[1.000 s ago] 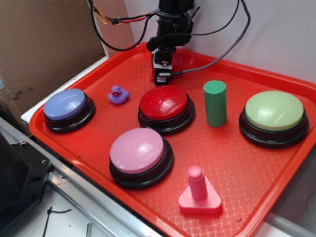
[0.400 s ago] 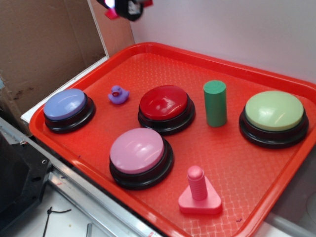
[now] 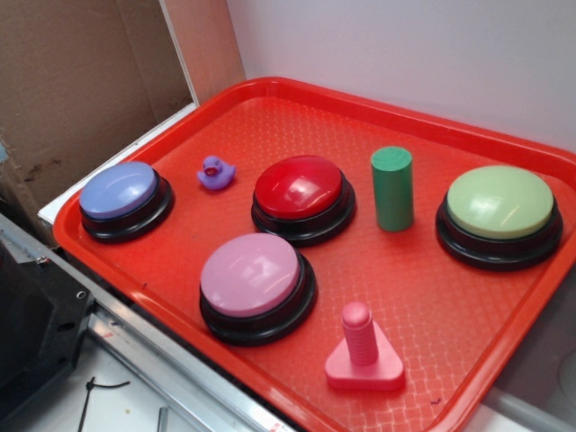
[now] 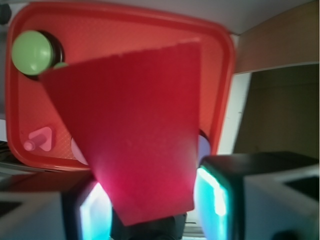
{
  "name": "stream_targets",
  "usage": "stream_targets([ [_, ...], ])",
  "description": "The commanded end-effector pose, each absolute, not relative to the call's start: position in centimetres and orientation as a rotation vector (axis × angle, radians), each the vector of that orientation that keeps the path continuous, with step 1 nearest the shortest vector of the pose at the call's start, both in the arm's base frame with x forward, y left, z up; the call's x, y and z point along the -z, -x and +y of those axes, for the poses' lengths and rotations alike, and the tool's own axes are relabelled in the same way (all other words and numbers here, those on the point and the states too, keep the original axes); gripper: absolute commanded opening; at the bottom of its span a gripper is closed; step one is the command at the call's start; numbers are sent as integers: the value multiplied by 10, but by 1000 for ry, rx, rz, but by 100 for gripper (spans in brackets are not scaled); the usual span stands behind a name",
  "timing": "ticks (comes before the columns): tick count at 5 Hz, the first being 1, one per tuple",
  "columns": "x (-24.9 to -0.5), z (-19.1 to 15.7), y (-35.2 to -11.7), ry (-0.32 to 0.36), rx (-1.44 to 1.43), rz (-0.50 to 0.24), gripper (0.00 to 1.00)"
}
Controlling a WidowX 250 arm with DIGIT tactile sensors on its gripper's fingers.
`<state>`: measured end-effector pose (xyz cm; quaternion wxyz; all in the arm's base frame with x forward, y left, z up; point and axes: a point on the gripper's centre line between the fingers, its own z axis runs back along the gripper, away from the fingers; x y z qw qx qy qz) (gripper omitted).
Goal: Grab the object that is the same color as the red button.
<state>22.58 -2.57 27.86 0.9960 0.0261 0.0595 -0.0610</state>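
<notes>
The red wedge [image 4: 135,125] fills the middle of the wrist view, held between the lit pads [image 4: 95,210] of my gripper [image 4: 152,200], which is shut on it high above the red tray [image 4: 100,20]. The wedge hides most of the tray below. In the exterior view the red button [image 3: 299,186], a glossy dark-red dome on a black base, stands mid-tray. Neither the gripper nor the wedge shows in the exterior view.
On the tray [image 3: 270,117] stand a blue button [image 3: 119,190], a pink button [image 3: 250,273], a green button [image 3: 499,201], a green cylinder [image 3: 392,187], a purple duck [image 3: 215,171] and a pink triangular base with a post [image 3: 364,360]. Cardboard [image 3: 81,81] rises at the left.
The gripper was low at the tray's back, behind the red button. It then rose up and left carrying the red wedge, and has now left the exterior view.
</notes>
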Motion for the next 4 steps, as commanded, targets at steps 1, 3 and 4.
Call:
stream_targets([
  [1, -286, -31, -224, -74, 101, 77, 0],
  [3, -275, -28, -234, -107, 51, 97, 0],
  [4, -274, -28, -235, -105, 49, 99, 0],
])
